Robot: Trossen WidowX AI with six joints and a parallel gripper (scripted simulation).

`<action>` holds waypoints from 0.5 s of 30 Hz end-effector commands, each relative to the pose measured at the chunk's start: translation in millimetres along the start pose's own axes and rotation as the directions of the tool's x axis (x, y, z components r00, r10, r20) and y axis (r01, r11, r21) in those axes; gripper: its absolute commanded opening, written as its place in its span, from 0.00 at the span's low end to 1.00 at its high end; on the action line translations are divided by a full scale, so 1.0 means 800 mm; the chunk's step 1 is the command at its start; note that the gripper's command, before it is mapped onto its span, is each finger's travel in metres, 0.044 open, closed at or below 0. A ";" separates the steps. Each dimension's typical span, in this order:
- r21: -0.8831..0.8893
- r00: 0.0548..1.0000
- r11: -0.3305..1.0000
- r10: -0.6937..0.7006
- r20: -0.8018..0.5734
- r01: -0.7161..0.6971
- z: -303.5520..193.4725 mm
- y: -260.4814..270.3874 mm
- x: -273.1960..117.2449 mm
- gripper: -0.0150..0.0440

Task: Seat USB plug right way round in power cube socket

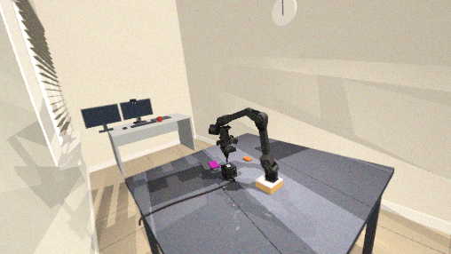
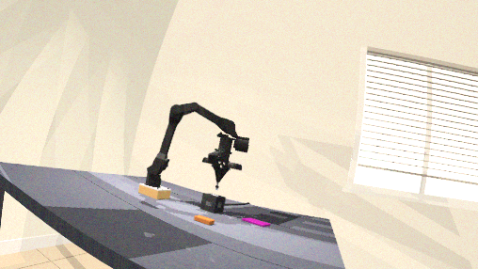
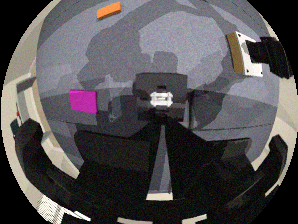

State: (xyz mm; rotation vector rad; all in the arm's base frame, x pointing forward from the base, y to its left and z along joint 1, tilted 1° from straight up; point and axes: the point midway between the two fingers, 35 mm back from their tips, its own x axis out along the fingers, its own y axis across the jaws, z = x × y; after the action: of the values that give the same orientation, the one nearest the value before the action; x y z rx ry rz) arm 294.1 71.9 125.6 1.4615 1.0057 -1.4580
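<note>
The black power cube (image 1: 229, 171) (image 2: 212, 202) (image 3: 173, 82) stands on the table, with a bright white fitting (image 3: 161, 99) around the socket area on its top. My gripper (image 1: 227, 159) (image 2: 217, 186) (image 3: 163, 120) points straight down over the cube, fingers nearly together, shut on the USB plug. The plug is very small and mostly hidden by the fingertips; a pale bit (image 2: 216, 190) shows just under them. The fingertips are a little above the cube's top. Which way round the plug is, and whether it touches the socket, I cannot tell.
A magenta slab (image 1: 214, 164) (image 2: 256, 222) (image 3: 83, 101) and an orange block (image 1: 248, 159) (image 2: 204, 220) (image 3: 109, 10) lie near the cube. A black cable (image 1: 186, 201) runs from the cube over the table's edge. The arm's base block (image 1: 269, 186) (image 2: 154, 192) (image 3: 236, 54) is beside the cube.
</note>
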 end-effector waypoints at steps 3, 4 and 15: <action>-0.006 1.000 1.000 0.001 0.003 -0.001 0.001 0.000 0.001 0.25; -0.006 1.000 1.000 0.001 0.004 -0.001 0.001 0.000 0.001 0.25; -0.011 1.000 1.000 0.000 0.007 0.000 0.001 0.000 0.003 0.25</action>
State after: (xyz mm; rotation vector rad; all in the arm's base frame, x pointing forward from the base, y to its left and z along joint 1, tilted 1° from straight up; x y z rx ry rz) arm 293.4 71.7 123.9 1.4540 1.0110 -1.4574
